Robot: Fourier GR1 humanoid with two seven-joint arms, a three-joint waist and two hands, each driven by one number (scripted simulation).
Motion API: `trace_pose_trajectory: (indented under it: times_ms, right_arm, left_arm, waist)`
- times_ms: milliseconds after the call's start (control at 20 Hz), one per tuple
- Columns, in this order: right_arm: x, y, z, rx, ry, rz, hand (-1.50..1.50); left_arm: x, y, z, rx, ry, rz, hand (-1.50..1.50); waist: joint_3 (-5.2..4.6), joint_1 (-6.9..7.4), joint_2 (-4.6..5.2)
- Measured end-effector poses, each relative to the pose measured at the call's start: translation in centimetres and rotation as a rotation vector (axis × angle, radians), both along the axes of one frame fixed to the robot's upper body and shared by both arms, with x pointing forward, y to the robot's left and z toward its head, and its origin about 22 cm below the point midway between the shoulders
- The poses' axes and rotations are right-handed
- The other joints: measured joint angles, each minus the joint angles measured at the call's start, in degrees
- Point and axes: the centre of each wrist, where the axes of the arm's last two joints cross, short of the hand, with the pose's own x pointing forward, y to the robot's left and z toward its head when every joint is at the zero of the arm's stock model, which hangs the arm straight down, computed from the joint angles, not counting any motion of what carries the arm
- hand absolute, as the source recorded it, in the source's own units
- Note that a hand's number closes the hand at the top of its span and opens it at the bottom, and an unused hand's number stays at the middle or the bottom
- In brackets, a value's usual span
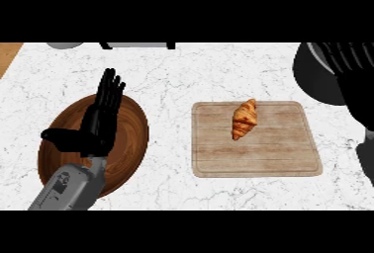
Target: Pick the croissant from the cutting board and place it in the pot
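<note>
A golden croissant [245,119] lies on a wooden cutting board [256,158], in the board's upper middle part, its long axis running nearly up and down with a slight tilt. Nothing touches it. The rest of the board is bare wood, with most of the free room below the croissant.

The board sits on a white marbled table [190,69], a little right of the table's middle. A strip of bare table separates the board's left edge from a round brown wooden plate [135,143] nearer the table's left edge.

The left robot hand [99,118] hangs over that plate, fingers straight and pointing toward the table's far edge, thumb sticking out to the left. It is open and holds nothing. The croissant lies well to the right of this hand, across the gap and the board's left part.

A large dark round pot [318,74] stands at the table's far right corner, up and to the right of the board. A dark shape [361,99] overlaps the pot and runs down the right edge; it may be the right robot hand, but I cannot tell whether it is open or closed.

Open table stretches along the far edge above the board and along the near edge below it.
</note>
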Motion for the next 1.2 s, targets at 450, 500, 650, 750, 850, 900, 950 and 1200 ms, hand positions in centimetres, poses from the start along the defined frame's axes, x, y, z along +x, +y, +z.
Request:
trace_pose_trajectory:
  times_ms: [450,500,650,750,850,900,950,1200]
  right_arm:
    - [-0.1,-2.6,-5.8,-0.492,0.309,-0.52,-1.5]
    - [-0.1,-2.8,-5.7,-0.536,0.27,-0.591,-1.5]
    - [0.1,-1.2,-6.2,-0.579,0.117,-0.747,-1.5]
    - [0.1,1.0,-7.1,-0.593,0.03,-0.813,-1.5]
    - [0.4,3.4,-7.8,-0.609,-0.023,-0.857,-1.5]
    - [0.5,4.6,-8.3,-0.62,-0.023,-0.875,-1.5]
    - [0.8,5.8,-8.7,-0.634,-0.011,-0.887,-1.5]
    - [2.2,10.6,-9.5,-0.708,0.199,-0.95,-1.5]
  left_arm:
    - [-1.7,1.9,-3.6,0.171,0.218,-0.122,0.0]
    - [-1.8,2.0,-3.7,0.182,0.234,-0.134,0.0]
    - [-2.2,2.5,-4.3,0.206,0.289,-0.179,0.0]
    - [-2.3,2.6,-4.3,0.218,0.316,-0.206,0.0]
    - [-2.7,2.7,-4.9,0.231,0.351,-0.231,0.0]
    - [-2.7,2.9,-5.0,0.236,0.366,-0.237,0.0]
    - [-2.8,2.8,-5.1,0.241,0.373,-0.248,0.0]
    - [-3.1,3.2,-5.4,0.252,0.412,-0.265,0.0]
  waist:
    - [-0.71,0.13,-0.49]
    - [-0.58,0.02,-0.75]
    - [-0.23,0.49,-1.3]
    - [-0.12,0.82,-1.6]
    - [-0.12,1.29,-1.78]
    - [-0.14,1.46,-1.89]
    - [-0.15,1.74,-1.92]
    - [-0.17,1.69,-2.29]
